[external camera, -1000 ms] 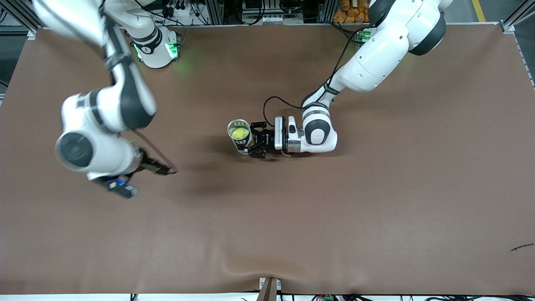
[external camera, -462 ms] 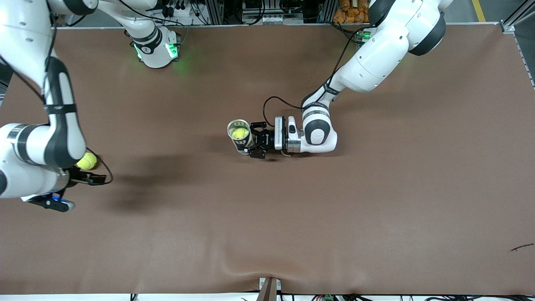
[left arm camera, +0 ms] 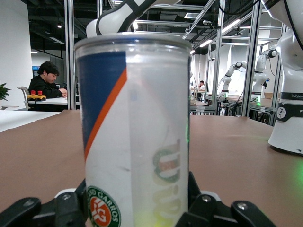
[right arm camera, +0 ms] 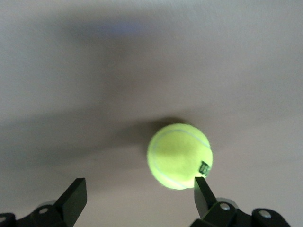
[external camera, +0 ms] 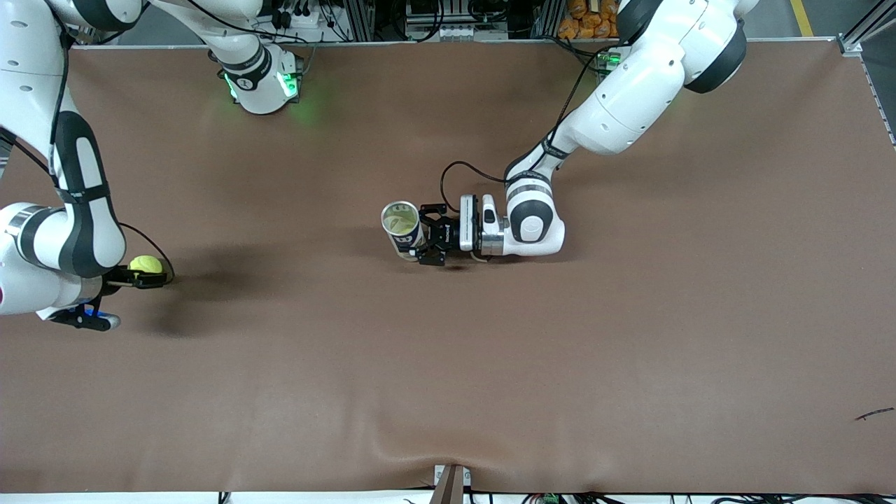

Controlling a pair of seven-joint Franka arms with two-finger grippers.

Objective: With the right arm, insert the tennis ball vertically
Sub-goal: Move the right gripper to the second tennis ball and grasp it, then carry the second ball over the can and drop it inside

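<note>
A yellow tennis ball [external camera: 145, 264] [right arm camera: 180, 156] lies on the brown table near the right arm's end. My right gripper [external camera: 150, 278] [right arm camera: 139, 196] hangs low over it, open, with the ball just ahead of the fingertips and close to one finger [right arm camera: 203, 191]. At mid-table an upright clear tennis ball can [external camera: 401, 227] [left arm camera: 137, 127] with blue, orange and white print stands with its mouth open. My left gripper [external camera: 422, 235] [left arm camera: 137, 208] lies level at the table, its fingers against both sides of the can. A yellow-green glow shows low inside the can.
The right arm's base [external camera: 262, 84] with green lights stands at the table's back edge. The left arm's wrist [external camera: 535, 227] rests low beside the can. The brown mat [external camera: 490, 364] has a ridge at its front edge [external camera: 420, 448].
The right arm has swung away from mid-table toward its own end and come down over the loose tennis ball. The left arm and the can stay put.
</note>
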